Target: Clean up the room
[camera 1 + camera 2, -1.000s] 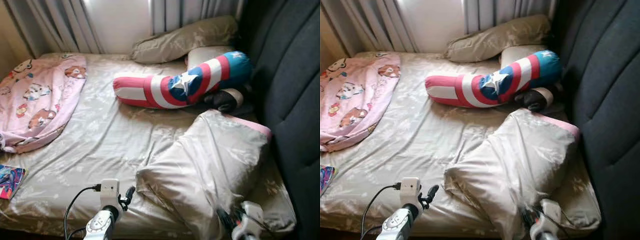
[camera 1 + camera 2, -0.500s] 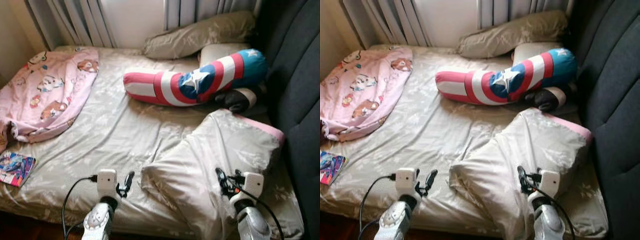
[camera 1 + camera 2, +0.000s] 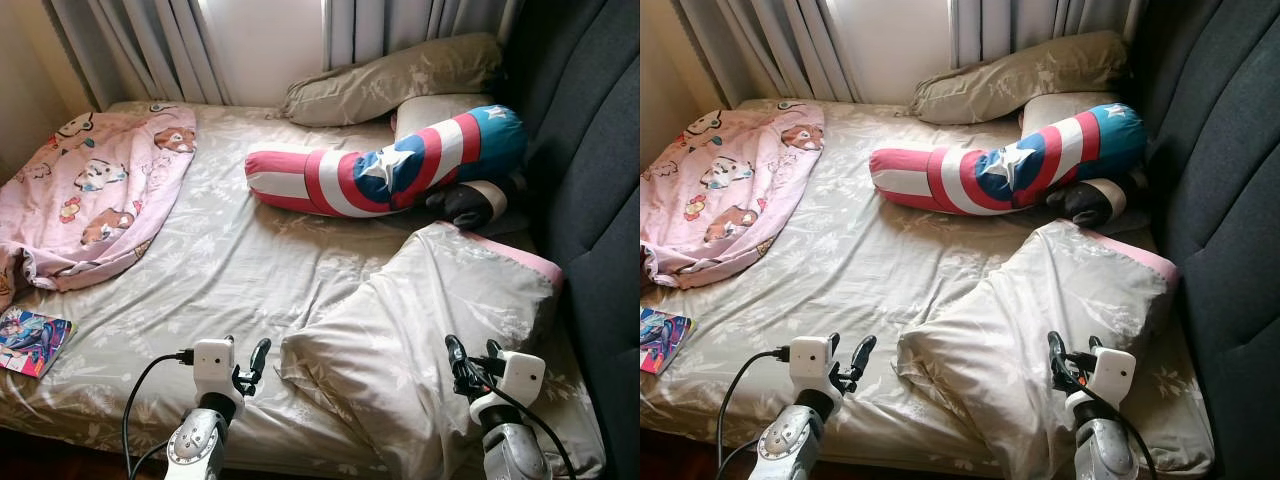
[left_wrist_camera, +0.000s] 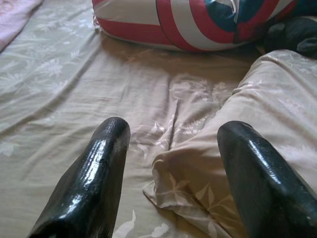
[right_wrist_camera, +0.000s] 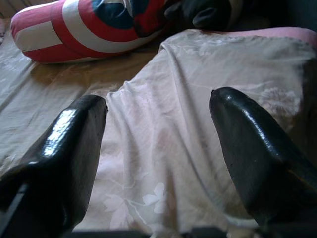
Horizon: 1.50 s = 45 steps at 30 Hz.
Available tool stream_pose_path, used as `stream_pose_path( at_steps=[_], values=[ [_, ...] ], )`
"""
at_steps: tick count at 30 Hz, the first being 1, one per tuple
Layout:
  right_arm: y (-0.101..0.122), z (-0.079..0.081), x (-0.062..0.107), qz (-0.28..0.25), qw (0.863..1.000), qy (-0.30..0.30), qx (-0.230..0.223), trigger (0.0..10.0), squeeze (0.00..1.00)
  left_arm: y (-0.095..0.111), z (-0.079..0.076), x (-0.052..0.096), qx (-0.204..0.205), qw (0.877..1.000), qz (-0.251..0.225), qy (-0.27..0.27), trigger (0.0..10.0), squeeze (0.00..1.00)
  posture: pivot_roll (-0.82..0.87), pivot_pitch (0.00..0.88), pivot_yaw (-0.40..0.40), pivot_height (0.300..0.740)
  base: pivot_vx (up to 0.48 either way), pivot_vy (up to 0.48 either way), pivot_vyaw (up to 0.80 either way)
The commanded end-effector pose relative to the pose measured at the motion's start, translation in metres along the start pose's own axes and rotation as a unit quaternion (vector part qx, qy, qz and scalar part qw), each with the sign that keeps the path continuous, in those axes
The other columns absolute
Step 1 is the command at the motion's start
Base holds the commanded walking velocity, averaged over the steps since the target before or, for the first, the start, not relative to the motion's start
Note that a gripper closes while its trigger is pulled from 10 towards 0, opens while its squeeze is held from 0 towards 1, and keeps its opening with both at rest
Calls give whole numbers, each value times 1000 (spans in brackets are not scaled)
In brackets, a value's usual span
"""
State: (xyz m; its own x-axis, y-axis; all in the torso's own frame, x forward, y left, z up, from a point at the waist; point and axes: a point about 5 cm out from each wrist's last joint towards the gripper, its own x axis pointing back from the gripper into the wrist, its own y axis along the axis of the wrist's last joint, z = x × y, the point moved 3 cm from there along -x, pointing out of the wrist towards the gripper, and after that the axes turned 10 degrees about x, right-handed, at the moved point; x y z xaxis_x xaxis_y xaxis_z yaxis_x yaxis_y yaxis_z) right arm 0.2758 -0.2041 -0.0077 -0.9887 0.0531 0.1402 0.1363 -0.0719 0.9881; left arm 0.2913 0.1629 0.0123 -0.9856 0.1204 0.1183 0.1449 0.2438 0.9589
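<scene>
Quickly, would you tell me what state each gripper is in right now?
Left gripper: open, holding nothing, at the folded duvet's near corner.
Right gripper: open, holding nothing, over the folded duvet.

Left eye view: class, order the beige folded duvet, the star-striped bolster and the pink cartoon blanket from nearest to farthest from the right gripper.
1. Beige folded duvet, directly under the right gripper.
2. Star-striped bolster, beyond, near the headboard.
3. Pink cartoon blanket, far left of the bed.
</scene>
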Motion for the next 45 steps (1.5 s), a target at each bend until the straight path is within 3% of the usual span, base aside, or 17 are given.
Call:
stream_pose_path(
  at_steps=[1,6,30,41,45],
  values=[
    [0,7,0,0,1000,1,-6,10000,0,2,2,0,5,1000,1,3,10000,0,-5,0,16,740,0,0,0],
    [-2,16,2,2,1000,10,0,10000,0,4,5,-1,4,1000,1,5,10000,0,-4,0,16,740,49,0,0],
    [-1,12,-5,21,1000,-12,-6,10000,0,9,-1,-6,8,1000,2,0,10000,0,2,27,4,740,185,0,0],
    [-12,14,-3,59,998,-22,-3,10000,0,11,0,-8,8,1000,2,-2,10000,0,4,31,13,740,0,0,0],
    [-20,12,0,84,996,-30,1,10000,0,10,0,-8,7,1000,5,-3,10000,0,5,33,14,718,0,0,0]
  ],
)
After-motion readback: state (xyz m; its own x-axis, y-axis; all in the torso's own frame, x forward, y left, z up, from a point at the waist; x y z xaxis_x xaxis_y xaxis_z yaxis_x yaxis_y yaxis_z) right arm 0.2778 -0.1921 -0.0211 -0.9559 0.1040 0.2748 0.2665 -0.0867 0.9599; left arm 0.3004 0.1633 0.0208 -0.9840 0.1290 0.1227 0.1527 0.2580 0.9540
